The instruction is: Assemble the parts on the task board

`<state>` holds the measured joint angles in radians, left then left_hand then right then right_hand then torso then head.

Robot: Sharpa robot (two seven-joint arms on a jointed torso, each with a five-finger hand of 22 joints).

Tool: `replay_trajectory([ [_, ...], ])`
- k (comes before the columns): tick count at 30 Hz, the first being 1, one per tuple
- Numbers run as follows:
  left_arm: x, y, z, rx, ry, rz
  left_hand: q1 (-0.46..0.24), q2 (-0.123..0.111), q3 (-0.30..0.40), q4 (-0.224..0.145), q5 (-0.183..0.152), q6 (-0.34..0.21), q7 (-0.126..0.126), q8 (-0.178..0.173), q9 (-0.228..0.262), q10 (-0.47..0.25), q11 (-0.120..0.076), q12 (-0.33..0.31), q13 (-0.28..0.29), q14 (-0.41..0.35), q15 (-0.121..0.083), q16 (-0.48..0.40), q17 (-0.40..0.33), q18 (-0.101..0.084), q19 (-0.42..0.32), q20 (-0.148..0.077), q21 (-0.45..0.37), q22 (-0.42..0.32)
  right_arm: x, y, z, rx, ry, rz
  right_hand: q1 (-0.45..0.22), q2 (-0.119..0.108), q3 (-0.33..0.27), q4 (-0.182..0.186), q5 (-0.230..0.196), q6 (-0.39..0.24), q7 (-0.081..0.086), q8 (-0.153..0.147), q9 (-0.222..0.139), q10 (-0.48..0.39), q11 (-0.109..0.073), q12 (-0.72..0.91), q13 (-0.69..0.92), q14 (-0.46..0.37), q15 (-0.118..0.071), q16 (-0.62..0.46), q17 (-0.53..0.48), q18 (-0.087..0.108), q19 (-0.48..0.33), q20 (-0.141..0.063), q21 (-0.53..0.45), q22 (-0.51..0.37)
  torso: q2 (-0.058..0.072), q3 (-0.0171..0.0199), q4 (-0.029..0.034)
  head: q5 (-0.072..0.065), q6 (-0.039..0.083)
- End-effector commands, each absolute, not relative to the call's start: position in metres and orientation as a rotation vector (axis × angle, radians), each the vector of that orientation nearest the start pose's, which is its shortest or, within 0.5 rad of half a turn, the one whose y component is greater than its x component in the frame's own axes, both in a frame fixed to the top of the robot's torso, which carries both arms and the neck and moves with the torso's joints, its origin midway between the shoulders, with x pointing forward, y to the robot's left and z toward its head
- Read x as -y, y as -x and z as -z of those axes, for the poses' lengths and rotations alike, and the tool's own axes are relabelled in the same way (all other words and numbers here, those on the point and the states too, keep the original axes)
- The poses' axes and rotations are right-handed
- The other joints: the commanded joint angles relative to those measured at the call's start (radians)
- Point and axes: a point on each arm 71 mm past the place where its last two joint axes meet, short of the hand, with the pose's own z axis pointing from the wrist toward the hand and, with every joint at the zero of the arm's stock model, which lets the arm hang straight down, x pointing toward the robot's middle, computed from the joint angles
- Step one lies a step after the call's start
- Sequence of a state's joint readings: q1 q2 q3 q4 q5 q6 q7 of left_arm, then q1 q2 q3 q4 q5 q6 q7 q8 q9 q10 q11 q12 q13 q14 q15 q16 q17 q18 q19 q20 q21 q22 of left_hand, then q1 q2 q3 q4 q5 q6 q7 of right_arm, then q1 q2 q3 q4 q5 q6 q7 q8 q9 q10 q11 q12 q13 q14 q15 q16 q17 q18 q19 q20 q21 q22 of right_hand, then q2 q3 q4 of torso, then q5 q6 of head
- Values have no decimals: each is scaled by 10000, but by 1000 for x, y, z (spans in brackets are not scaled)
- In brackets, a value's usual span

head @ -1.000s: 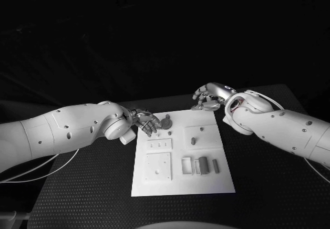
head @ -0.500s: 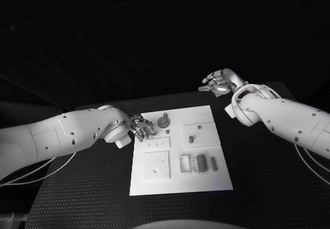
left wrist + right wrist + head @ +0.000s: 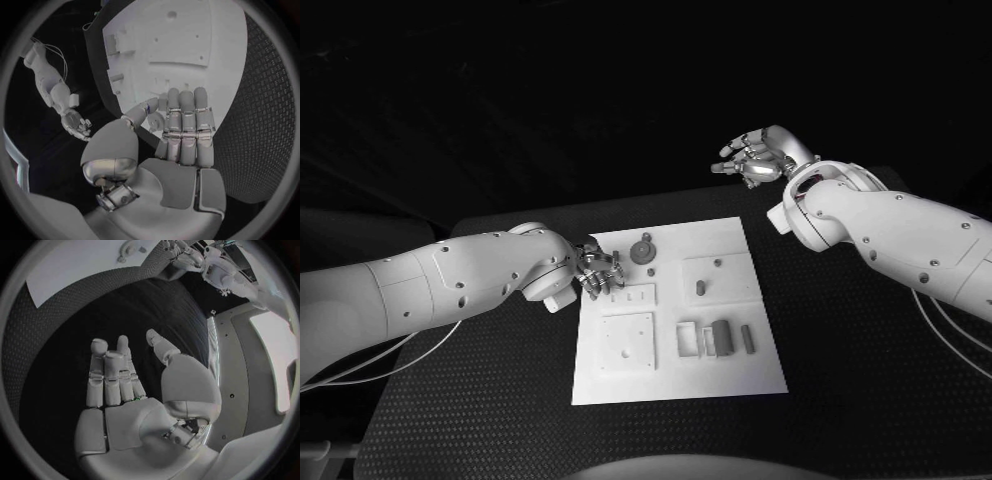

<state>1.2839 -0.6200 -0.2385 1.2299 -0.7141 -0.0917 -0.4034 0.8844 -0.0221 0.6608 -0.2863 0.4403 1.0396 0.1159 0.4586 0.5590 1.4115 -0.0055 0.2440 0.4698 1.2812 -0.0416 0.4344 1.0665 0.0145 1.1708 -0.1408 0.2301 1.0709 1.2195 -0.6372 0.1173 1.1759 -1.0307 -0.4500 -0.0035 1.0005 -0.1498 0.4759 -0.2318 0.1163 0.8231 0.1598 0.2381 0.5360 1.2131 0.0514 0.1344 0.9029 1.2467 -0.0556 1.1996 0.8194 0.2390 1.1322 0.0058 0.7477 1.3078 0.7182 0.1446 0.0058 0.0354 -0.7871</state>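
Note:
The white task board [image 3: 678, 370] lies in the middle of the black table. On it a round grey part [image 3: 643, 251] sits near the far left corner, a small grey peg [image 3: 698, 289] stands in a raised panel, and two grey blocks [image 3: 726, 338] stand by a frame near the front. My left hand [image 3: 599, 269] hovers at the board's left edge beside the round part, fingers nearly closed and most likely holding a small part. My right hand [image 3: 756, 158] is raised beyond the board's far right corner, fingers spread and empty [image 3: 119, 385].
The board [image 3: 187, 50] has several raised panels with slots and holes. Black textured table [image 3: 877, 380] surrounds the board on all sides. My right forearm [image 3: 877, 235] reaches over the table's right side.
My right hand has lifted away from the board's far right corner, up and back. My left hand has drawn back a little from the round part toward the board's left edge.

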Motion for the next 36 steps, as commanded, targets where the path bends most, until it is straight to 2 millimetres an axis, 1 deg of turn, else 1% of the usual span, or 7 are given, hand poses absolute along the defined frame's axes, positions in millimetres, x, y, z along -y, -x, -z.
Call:
replay_trajectory([
  [1,-191,-515,261,-22796,5187,4982,-126,27,-5,28,38,852,-768,117,781,44,-97,155,117,82,-50,188,5,87,121,-30,83,99,209,-567,135,-14338,-3849,-8239,-63,53,-29,-11,12,15,83,23,9,-4,47,-51,-13,-65,-2,-59,-9,228,-62,9,-37,177,3,5,-6,-7,-44],
  [8,-186,-512,263,-22894,4894,4926,-159,-1,-20,30,109,912,-815,199,905,49,-145,341,257,102,-91,413,-24,93,188,-73,155,231,207,-567,134,-14376,-3831,-8286,-75,75,-39,-13,12,14,84,22,11,5,47,-57,-15,-59,-2,-51,-6,228,-57,12,-35,178,3,0,-4,-34,-79],
  [18,-181,-512,265,-22776,4600,4716,-174,-6,-29,32,107,931,-833,233,956,44,-163,418,312,106,-108,505,-47,97,216,-91,182,284,203,-566,134,-14439,-3786,-8383,-73,107,-45,-27,14,19,82,24,15,19,45,-64,-18,-52,-4,-40,-1,228,-49,11,-31,181,2,2,-6,-44,-112],
  [21,-180,-511,266,-22802,4546,4698,-189,-4,-39,39,62,954,-851,267,999,50,-181,483,356,119,-125,579,-71,101,245,-106,203,323,201,-565,134,-14464,-3755,-8431,-73,119,-50,-35,14,22,80,25,17,31,43,-64,-18,-47,-6,-33,1,228,-44,10,-27,183,0,0,-7,-50,-122],
  [28,-182,-513,270,-22769,4661,4550,-192,16,-32,44,38,954,-860,284,1029,34,-189,524,385,114,-135,628,-98,102,255,-116,211,350,198,-564,134,-14535,-3695,-8521,-93,152,-61,-33,14,26,78,27,21,48,41,-69,-20,-41,-8,-24,4,228,-35,11,-22,185,4,5,-24,-66,-106],
  [36,-176,-512,273,-22860,4438,4432,-202,63,-19,51,5,938,-856,286,1048,10,-186,546,401,96,-135,655,-126,98,247,-117,208,367,195,-564,134,-14595,-3650,-8598,-100,166,-63,-31,15,28,77,27,23,51,41,-73,-21,-41,-8,-23,5,228,-33,11,-22,185,-2,7,-4,-75,-120],
])
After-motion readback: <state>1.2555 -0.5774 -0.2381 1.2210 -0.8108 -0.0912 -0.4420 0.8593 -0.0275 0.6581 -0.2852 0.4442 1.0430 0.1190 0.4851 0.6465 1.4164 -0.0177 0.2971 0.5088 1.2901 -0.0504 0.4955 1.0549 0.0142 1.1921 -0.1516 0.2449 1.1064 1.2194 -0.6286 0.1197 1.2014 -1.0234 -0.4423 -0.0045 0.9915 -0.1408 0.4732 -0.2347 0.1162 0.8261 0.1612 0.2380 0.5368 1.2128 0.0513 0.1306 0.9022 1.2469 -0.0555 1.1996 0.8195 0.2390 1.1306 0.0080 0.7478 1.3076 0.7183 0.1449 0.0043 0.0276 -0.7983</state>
